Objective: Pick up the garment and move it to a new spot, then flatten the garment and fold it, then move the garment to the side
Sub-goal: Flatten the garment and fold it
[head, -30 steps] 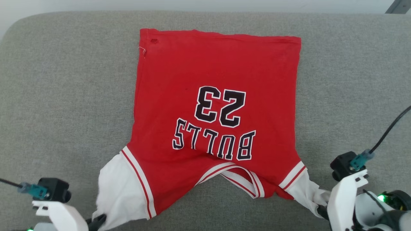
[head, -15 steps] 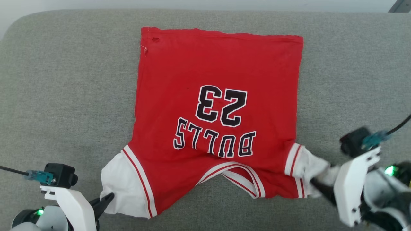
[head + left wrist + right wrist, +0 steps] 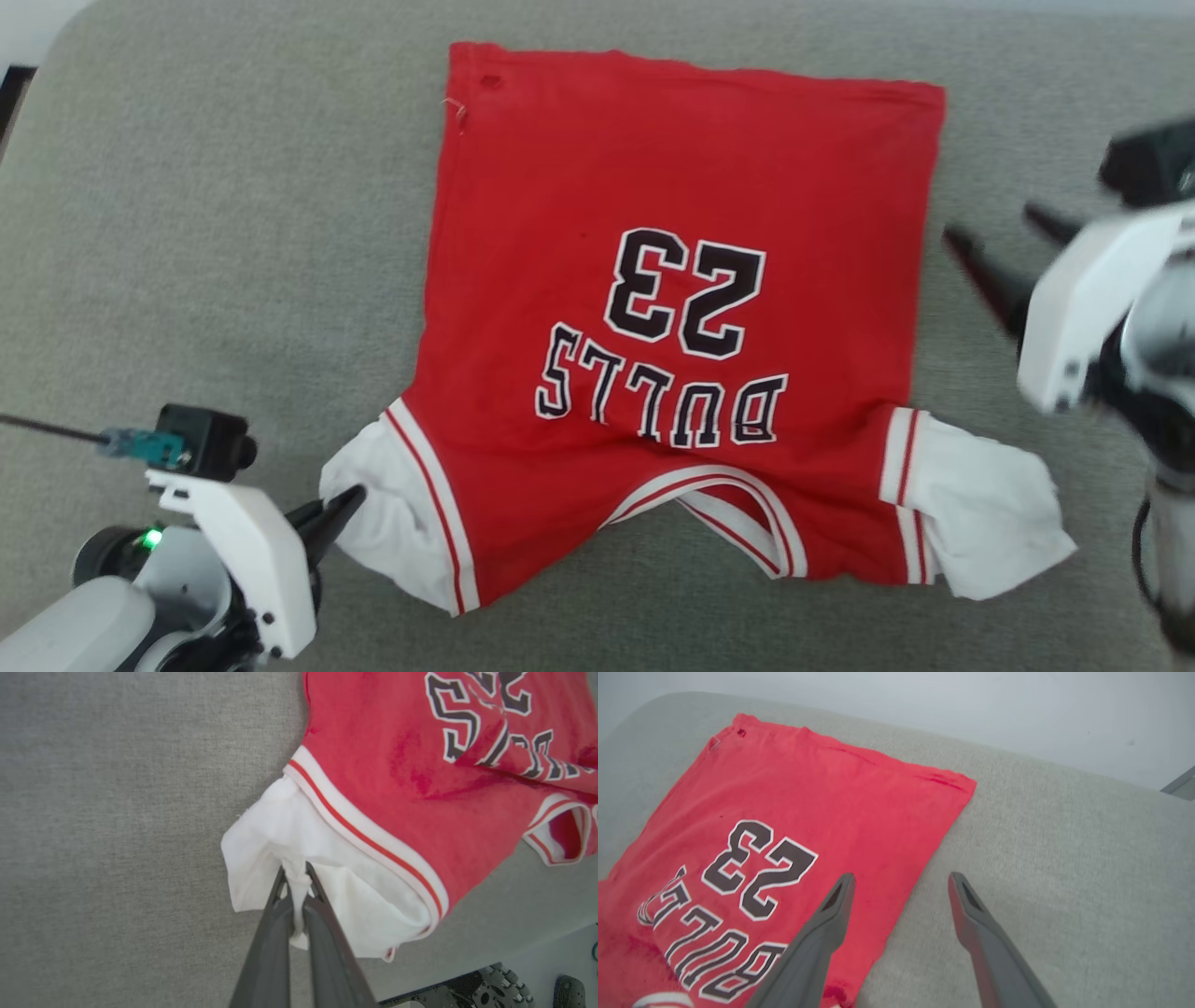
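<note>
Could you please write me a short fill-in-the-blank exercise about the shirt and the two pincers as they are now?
1. The left pincer is shut on one white ____ of the shirt.
2. The right pincer hangs ____ above the shirt's edge, holding nothing.
3. The black number printed on the shirt reads ____.
Missing words: sleeve; open; 23.
</note>
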Motion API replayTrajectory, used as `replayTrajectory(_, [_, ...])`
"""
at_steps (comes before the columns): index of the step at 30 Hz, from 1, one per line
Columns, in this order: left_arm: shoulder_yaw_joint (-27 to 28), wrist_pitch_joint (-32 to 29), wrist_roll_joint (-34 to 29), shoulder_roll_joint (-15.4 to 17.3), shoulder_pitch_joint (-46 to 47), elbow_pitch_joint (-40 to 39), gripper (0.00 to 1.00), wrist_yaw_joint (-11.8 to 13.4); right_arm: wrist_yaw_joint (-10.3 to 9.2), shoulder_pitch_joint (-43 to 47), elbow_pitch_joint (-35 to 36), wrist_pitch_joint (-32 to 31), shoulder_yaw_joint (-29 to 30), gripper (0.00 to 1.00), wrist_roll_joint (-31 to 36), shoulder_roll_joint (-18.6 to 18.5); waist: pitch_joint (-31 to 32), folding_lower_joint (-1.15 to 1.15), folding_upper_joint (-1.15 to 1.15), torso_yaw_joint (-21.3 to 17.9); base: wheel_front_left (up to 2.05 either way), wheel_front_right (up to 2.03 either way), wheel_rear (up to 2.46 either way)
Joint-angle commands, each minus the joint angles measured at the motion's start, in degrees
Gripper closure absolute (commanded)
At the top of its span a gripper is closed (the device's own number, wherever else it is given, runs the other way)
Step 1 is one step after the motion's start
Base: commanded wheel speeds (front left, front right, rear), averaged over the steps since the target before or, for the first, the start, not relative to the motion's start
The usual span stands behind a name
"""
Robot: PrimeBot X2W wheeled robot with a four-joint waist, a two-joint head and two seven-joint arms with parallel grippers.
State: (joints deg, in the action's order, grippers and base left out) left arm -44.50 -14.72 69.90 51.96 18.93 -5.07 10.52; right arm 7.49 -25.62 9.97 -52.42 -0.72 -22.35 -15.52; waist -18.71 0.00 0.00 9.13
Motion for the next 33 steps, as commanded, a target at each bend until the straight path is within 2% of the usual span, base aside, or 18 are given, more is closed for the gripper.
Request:
replayTrajectory(1, [-0.2, -0.2, -1.0, -0.7, 1.3, 0.3, 1.0, -0.5, 0.01, -2.5, -2.3, 1.8, 0.1, 0.0, 0.9, 0.0, -0.9, 0.0, 0.0, 1.0, 0.0, 0.0, 0.0])
replayTrajectory(6, [-0.9, -0.8, -1.7, -2.7, 3.8, 1.8, 1.0, -2.2, 0.01, -11.9, -14.4, 6.0, 1.5, 0.0, 4.1, -0.1, -2.8, 0.0, 0.0, 3.1, 0.0, 0.0, 0.0])
replayTrajectory(13, [-1.8, -1.4, -3.1, -5.6, 7.6, 4.6, 1.0, -4.7, 0.01, -23.7, -31.5, 7.0, 4.2, 0.0, 9.6, -0.7, -6.1, 0.0, 0.0, 6.4, 0.0, 0.0, 0.0])
replayTrajectory(20, [-2.5, -1.5, -4.1, -8.5, 10.8, 7.5, 1.0, -7.2, 0.01, -31.6, -47.0, 2.2, 8.4, 0.0, 15.7, 0.1, -9.0, 0.0, 0.0, 9.2, 0.0, 0.0, 0.0])
replayTrajectory(25, [-2.8, -1.2, -4.2, -9.9, 12.0, 9.5, 1.0, -8.5, 0.03, -31.5, -55.8, -3.5, 8.9, 0.0, 17.8, 2.9, -10.0, 0.0, 0.0, 10.2, 0.0, 0.0, 0.0])
replayTrajectory(28, [-2.7, -0.9, -4.2, -10.3, 12.5, 10.3, 1.0, -8.9, 0.16, -30.8, -58.4, -5.8, 8.1, 0.0, 17.8, 3.4, -10.2, 0.0, 0.0, 10.3, 0.0, 0.0, 0.0])
replayTrajectory(29, [-2.7, -1.0, -4.2, -10.5, 12.7, 10.7, 1.0, -9.0, 0.2, -30.7, -59.3, -6.7, 7.4, 0.34, 17.4, 3.3, -10.3, 0.0, 0.0, 10.3, 0.0, 0.0, 0.0])
replayTrajectory(30, [-2.6, -0.9, -4.2, -10.7, 12.9, 11.0, 1.0, -9.1, 0.2, -30.7, -59.7, -6.7, 7.2, 1.0, 17.0, 3.0, -10.3, 0.0, 0.0, 10.2, 0.0, 0.0, 0.0])
replayTrajectory(33, [-2.4, -0.4, -4.1, -10.8, 12.9, 11.9, 1.0, -9.3, 0.13, -31.6, -59.7, -6.1, 6.2, 1.0, 16.1, 1.2, -10.1, 0.0, 0.0, 9.6, 0.0, 0.0, 0.0])
